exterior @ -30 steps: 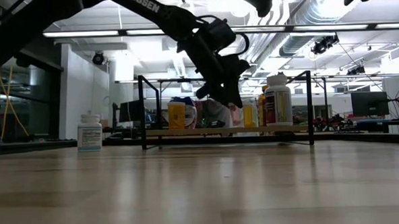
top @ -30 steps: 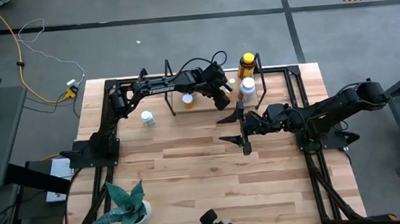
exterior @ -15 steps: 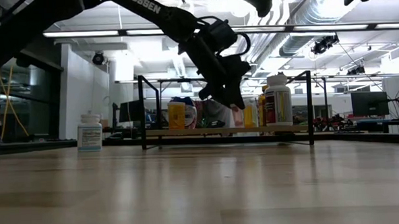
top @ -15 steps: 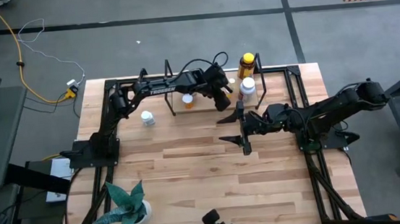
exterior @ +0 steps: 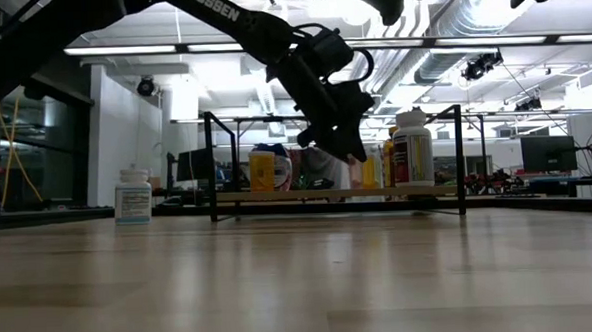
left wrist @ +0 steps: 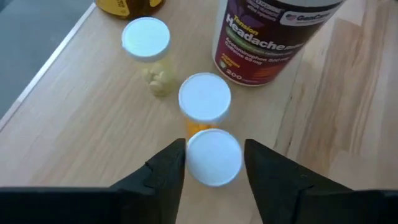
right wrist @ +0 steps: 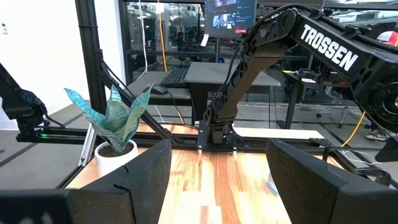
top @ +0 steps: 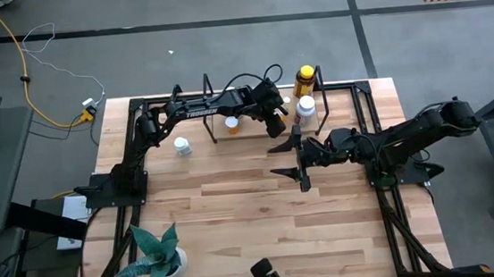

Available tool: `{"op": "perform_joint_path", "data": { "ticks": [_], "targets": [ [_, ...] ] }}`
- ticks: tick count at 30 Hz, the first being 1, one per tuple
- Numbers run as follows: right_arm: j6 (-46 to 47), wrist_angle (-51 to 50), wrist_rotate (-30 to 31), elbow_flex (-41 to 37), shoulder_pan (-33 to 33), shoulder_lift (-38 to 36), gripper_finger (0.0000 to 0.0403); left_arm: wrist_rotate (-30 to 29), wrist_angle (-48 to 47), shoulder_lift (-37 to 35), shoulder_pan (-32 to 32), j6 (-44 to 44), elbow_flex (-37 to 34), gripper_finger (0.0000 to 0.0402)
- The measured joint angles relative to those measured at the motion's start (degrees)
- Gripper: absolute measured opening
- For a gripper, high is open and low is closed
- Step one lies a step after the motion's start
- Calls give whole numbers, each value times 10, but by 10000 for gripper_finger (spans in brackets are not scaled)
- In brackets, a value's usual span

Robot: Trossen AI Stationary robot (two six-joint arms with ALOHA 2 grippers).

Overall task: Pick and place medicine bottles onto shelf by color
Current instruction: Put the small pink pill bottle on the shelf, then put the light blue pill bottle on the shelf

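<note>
Plant (top: 155, 250) at lower left of the counter (top: 253, 210). Mid-frame, the right gripper (top: 290, 161) hangs with fingers spread wide, empty. Beyond, on the shelf (exterior: 337, 193) at upper centre, the left gripper (left wrist: 211, 158) straddles a white-capped vial (left wrist: 213, 157) — fingers just apart from it — beside a second vial (left wrist: 204, 98) and the large white bottle (left wrist: 267, 37).

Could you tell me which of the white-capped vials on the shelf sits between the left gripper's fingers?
The nearest white-capped vial, between the left gripper fingers; a second stands just beyond it, a third farther off.
</note>
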Motion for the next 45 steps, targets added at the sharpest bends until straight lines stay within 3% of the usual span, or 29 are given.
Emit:
{"op": "perform_joint_path", "data": {
  "ticks": [11, 23, 28, 37, 41, 45],
  "targets": [
    [0, 0, 0, 0, 0, 0, 255, -8, -35, -14, -3, 1, -1, 223],
    [0, -3, 0, 0, 0, 0, 255, -66, -184, -94, 2, 0, -19, 223],
    [0, -7, 0, 0, 0, 0, 255, -84, -124, -196, 1, -5, -118, 223],
    [4, -13, 0, 0, 0, 0, 255, -23, 79, -466, 1, 9, -428, 222],
    [9, -13, 0, 0, 0, 0, 255, -38, 75, -560, 1, 34, -513, 222],
    [9, -13, 0, 0, -1, 0, 255, -75, 20, -620, 2, 35, -536, 222]
  ]
}}
